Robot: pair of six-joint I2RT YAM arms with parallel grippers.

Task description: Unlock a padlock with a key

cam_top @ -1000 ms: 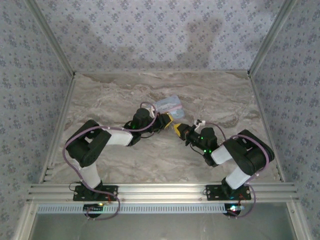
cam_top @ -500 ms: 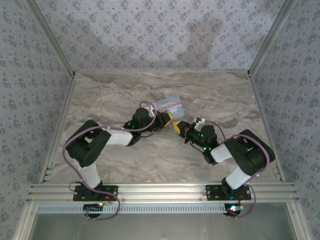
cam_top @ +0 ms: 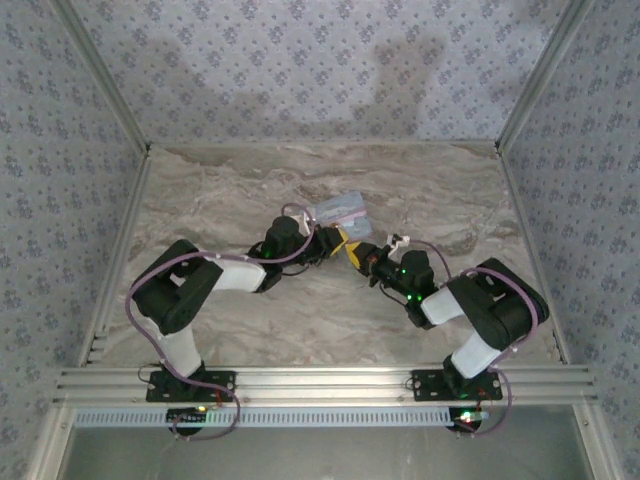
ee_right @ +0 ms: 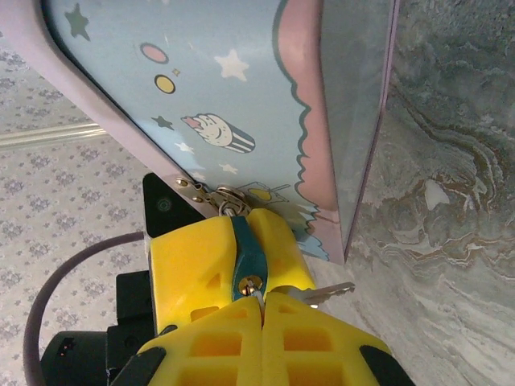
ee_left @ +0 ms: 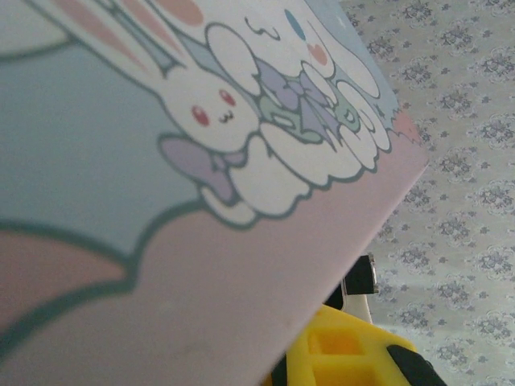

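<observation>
While the pale blue cartoon tin (ee_right: 225, 96) crowds the far side and blocks much of my view, my two pincers meet nose to nose just on its near side, in the middle of the surface (cam_top: 430, 190). Little differs from a second ago: my right pincer (ee_right: 262, 322) has crept a touch closer to my left pincer (cam_top: 337, 238). The padlock (ee_right: 244, 253), a small dark teal lump with a brass keyhole, hangs at the tin's clasp, clamped in my left pincer. My right pincer is closed tight, the tip of the key it holds in the keyhole, a second silver key (ee_right: 328, 290) poking out sideways beside it.
</observation>
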